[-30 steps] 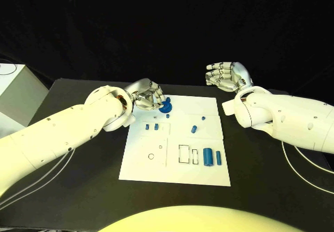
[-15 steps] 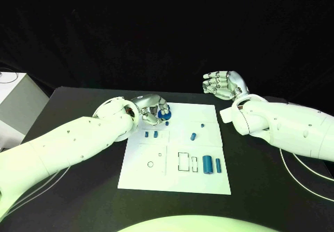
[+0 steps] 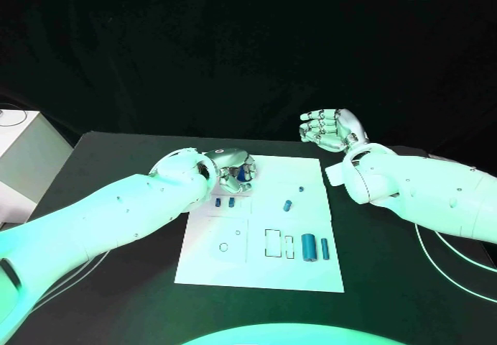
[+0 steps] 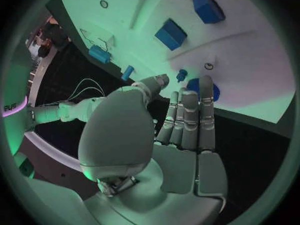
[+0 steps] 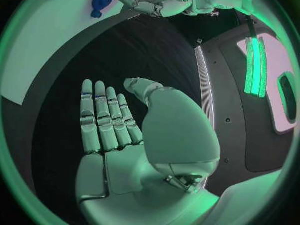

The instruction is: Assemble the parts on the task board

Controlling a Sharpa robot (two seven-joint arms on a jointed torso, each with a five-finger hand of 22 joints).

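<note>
The white task board (image 3: 259, 269) lies mid-table. At its far left corner sits a round blue part (image 3: 245, 172) (image 4: 214, 91) (image 5: 102, 0). My left hand (image 3: 230, 172) (image 4: 187, 117) reaches over that corner, its fingers curled down, their tips on or just above the round part; nothing is held. A small blue peg (image 4: 181, 75) stands beside the fingertips. Two blue blocks (image 3: 225, 203) (image 4: 170, 33) lie just nearer. Two blue cylinders (image 3: 316, 246) lie at the board's near right. My right hand (image 3: 330, 129) (image 5: 109, 125) hovers beyond the board's far right corner, flat and holding nothing.
Another blue piece (image 3: 287, 207) and a small peg (image 3: 302, 188) lie mid-board, with white frames (image 3: 274, 243) and a small ring (image 3: 224, 246) nearer. A white box (image 3: 21, 169) stands at the table's left edge. Cables (image 3: 450, 248) trail on the right.
My left hand has slid from beside the round blue part to over it, its fingers now covering part of it. The right hand has hardly moved. The whole view has shifted a little.
</note>
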